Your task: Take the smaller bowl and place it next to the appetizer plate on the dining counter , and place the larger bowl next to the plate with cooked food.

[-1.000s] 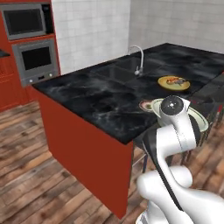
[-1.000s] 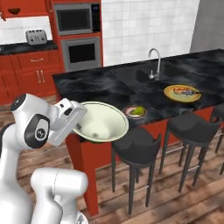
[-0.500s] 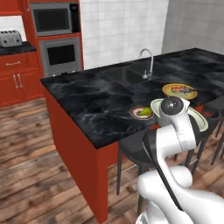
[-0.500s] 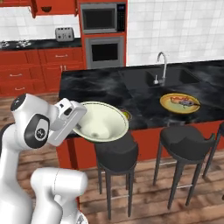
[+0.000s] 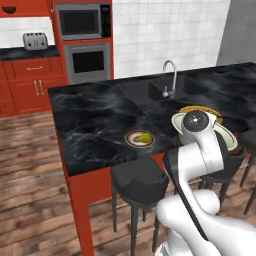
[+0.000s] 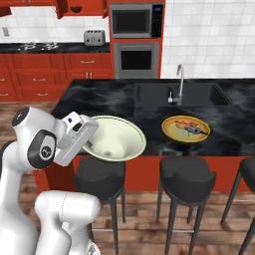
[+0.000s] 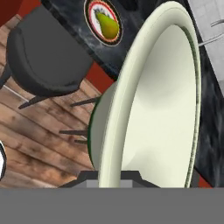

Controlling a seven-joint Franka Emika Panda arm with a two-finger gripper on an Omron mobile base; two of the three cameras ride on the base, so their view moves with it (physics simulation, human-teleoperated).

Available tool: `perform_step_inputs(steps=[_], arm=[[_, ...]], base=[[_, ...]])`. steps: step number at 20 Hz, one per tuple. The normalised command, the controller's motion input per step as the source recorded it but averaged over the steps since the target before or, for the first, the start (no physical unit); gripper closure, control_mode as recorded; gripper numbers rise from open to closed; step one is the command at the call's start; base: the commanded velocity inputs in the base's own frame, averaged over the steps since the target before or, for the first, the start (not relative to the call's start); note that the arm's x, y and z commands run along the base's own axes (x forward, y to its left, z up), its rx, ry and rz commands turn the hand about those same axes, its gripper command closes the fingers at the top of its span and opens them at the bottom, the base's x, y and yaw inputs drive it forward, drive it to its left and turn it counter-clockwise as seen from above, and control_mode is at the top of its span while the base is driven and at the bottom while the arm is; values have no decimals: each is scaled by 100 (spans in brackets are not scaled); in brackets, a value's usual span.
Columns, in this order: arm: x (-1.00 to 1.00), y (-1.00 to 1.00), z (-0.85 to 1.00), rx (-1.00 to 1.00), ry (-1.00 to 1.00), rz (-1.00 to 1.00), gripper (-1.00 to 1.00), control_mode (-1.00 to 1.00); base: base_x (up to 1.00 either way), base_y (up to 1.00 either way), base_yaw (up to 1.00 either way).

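Observation:
My gripper (image 6: 89, 128) is shut on the rim of the larger bowl (image 6: 114, 138), a wide cream bowl with a green outside, held tilted above the stools at the near edge of the dining counter (image 6: 104, 97). In the hand view the larger bowl (image 7: 162, 100) stands edge-on, and the appetizer plate (image 7: 104, 22) with its green-yellow piece lies beyond it. The appetizer plate (image 5: 139, 138) sits near the counter's front edge, left of the arm. The plate with cooked food (image 6: 186, 128) lies right of the bowl. The smaller bowl (image 6: 75, 8) shows as a dark shape in an open upper cabinet.
A sink (image 6: 174, 94) with a curved faucet (image 6: 180, 79) is set in the counter behind the yellow plate. Black stools (image 6: 102, 177) (image 6: 187, 174) stand along the near side. A toaster (image 5: 35, 41), oven and microwave line the back wall.
The whole picture has shifted: the base has swung round and the island's long side with the stools now faces me. The larger bowl stays in my gripper.

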Motion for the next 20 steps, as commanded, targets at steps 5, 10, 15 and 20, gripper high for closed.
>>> perform_step_inputs(steps=[5, 10, 15, 20], arm=[[0, 0, 0, 0, 0, 0, 100, 100], [0, 0, 0, 0, 0, 0, 100, 100], [0, 0, 0, 0, 0, 0, 100, 100], [0, 0, 0, 0, 0, 0, 100, 100]], base=[[0, -100, 39], [0, -100, 40], [7, -100, 37], [62, -91, 23]])
